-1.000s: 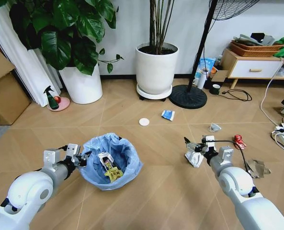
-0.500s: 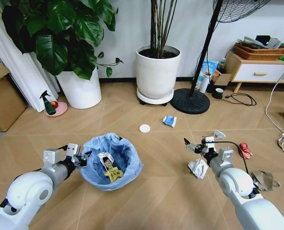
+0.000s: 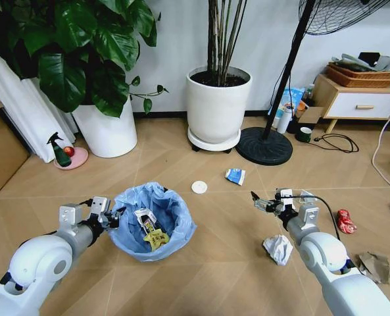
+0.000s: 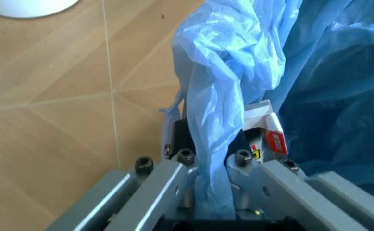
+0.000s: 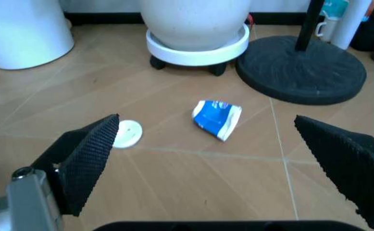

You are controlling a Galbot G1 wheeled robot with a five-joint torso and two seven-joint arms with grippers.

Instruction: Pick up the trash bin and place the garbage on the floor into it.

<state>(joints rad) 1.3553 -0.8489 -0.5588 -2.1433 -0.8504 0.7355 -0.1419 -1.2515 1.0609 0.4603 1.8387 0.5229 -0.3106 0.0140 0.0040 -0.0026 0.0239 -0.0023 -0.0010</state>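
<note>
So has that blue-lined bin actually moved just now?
Yes. The trash bin, clamped by the left gripper, has drawn closer to the white round lid on the floor.

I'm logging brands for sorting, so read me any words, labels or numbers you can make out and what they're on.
No text can be read.
Carton in the trash bin: red, black and yellow print, too blurred to read.
Blue wrapper on the floor: white markings, illegible.
Blue-white package by the fan base: too small to read.
</note>
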